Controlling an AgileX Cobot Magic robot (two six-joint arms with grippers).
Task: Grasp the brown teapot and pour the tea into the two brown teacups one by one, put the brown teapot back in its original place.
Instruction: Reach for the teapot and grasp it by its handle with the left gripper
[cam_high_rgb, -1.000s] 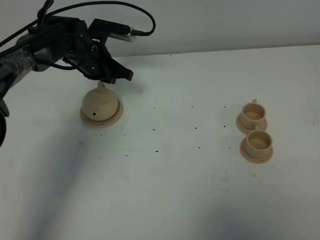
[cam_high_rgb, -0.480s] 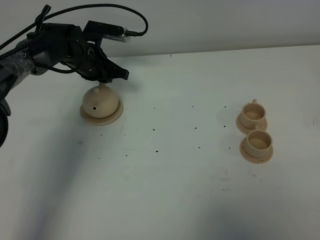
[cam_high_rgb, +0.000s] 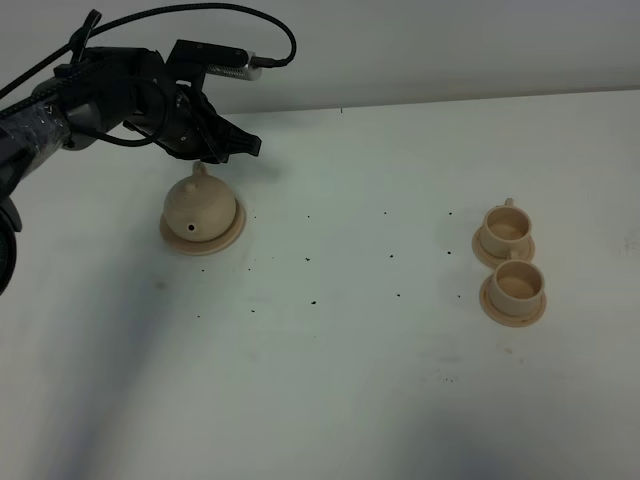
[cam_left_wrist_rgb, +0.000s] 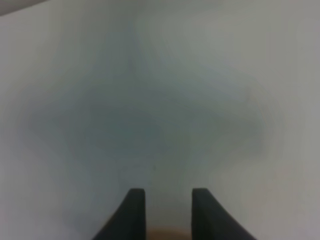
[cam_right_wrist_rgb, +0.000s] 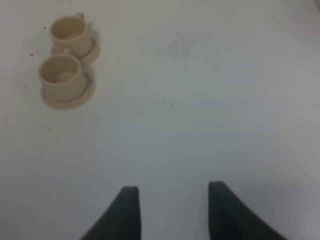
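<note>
Item: brown teapot (cam_high_rgb: 200, 208), being kept on its saucer (cam_high_rgb: 232, 236), well apart from the two brown teacups (cam_high_rgb: 505, 228). Hands: left gripper (cam_left_wrist_rgb: 164, 192) being hung just over it, jaws narrowly parted, hold not discernible; right gripper (cam_right_wrist_rgb: 172, 210) being kept spread, empty. Hazard: off-centre pinch, tea could be spilled.

Tan teapot (cam_high_rgb: 200, 207) on saucer (cam_high_rgb: 236, 232), teacups (cam_high_rgb: 507, 228) (cam_high_rgb: 517, 283) apart

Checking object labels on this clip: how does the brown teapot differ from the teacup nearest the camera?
The brown teapot is much larger than the near teacup. The teapot is closed by a knobbed lid; the teacup is open-topped. The teapot sits at the left, close by the left end effector; the teacup stands at the right, nothing over it. Both are pale tan, on round saucers: teapot saucer, cup saucer.
</note>
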